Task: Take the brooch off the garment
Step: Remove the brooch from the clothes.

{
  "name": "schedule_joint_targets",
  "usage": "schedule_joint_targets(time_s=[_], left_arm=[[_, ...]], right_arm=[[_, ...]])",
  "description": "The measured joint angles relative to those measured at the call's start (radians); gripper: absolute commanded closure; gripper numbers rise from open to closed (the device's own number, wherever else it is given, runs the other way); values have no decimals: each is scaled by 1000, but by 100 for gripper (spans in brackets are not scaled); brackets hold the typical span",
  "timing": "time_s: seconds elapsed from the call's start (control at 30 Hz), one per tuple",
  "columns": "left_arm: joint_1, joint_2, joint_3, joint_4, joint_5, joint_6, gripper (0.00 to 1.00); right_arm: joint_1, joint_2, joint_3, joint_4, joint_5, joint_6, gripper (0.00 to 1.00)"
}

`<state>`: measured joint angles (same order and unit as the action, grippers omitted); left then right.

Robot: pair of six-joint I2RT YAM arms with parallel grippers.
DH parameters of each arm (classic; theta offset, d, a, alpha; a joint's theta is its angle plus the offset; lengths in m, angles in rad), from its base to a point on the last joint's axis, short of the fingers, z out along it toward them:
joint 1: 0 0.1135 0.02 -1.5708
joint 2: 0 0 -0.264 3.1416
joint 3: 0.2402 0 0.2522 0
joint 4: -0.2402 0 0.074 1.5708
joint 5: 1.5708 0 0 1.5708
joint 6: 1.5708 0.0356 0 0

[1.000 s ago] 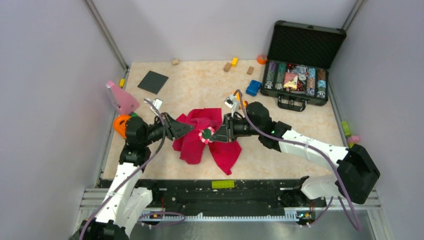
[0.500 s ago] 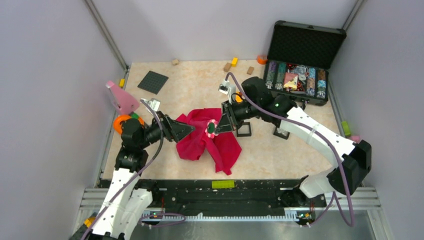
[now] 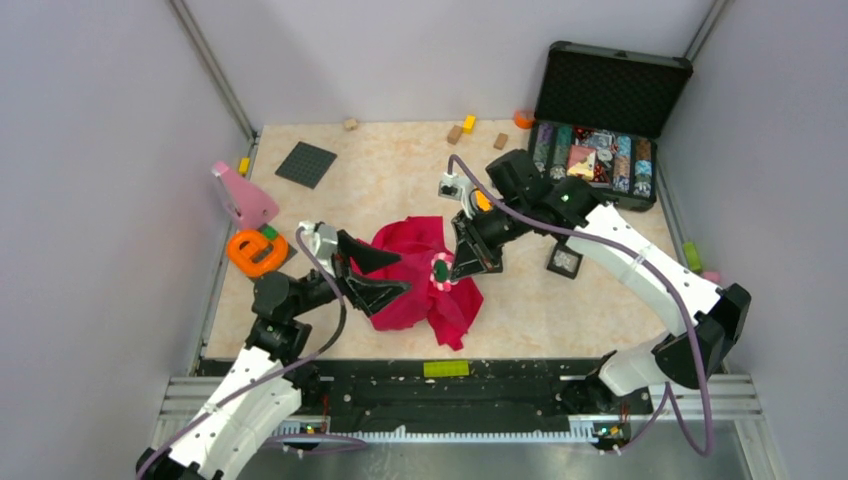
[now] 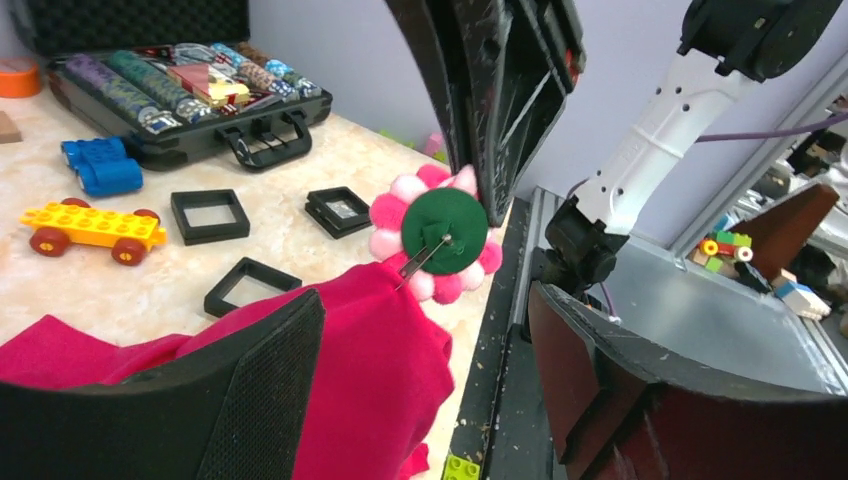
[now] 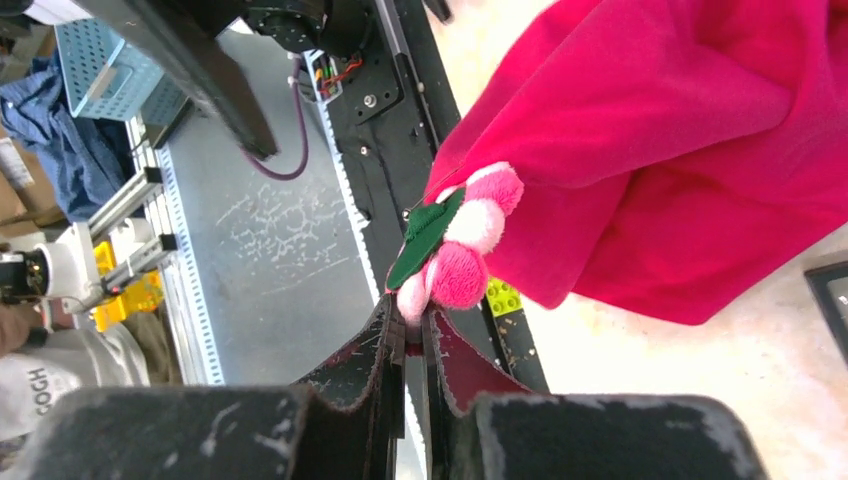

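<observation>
1 grip made: right gripper (image 5: 410, 314) pinches brooch (image 4: 437, 233) rim, pin seemingly still in garment (image 4: 380, 350); left gripper (image 3: 403, 275) gapes, grasping nothing. Remaining: pull pin free.

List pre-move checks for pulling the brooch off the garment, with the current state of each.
1. Right end effector shut on brooch: ok, it pinches the petal edge.
2. Left end effector anchoring garment: not ok, jaws open, nothing gripped.
3. Pin free of cloth: not ok, fabric is drawn up to it.
4. Pin clasp undone: cannot tell.
5. Garment flat on table: not ok, bunched, a fold lifted at the brooch.
</observation>
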<state>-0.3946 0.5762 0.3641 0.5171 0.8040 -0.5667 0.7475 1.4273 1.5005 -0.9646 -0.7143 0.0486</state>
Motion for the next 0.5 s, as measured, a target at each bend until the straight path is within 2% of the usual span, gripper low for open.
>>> schedule_joint_targets(time_s=[0.13, 0.27, 0.33, 0.4, 0.5], left_arm=[[-2, 97, 74, -46, 51, 101, 21], [-3, 184, 261, -215, 101, 274, 19], [-3, 216, 362, -302, 125, 374, 14], [-3, 254, 462, -392, 164, 483, 14], [-2, 320, 592, -560, 227, 647, 10]], right_arm=[[0, 24, 92, -72, -1, -107, 100], [1, 94, 247, -161, 11, -234, 100], [1, 157, 358, -219, 14, -299, 100], [1, 229, 474, -278, 14, -358, 100], [3, 285, 546, -327, 15, -410, 100]])
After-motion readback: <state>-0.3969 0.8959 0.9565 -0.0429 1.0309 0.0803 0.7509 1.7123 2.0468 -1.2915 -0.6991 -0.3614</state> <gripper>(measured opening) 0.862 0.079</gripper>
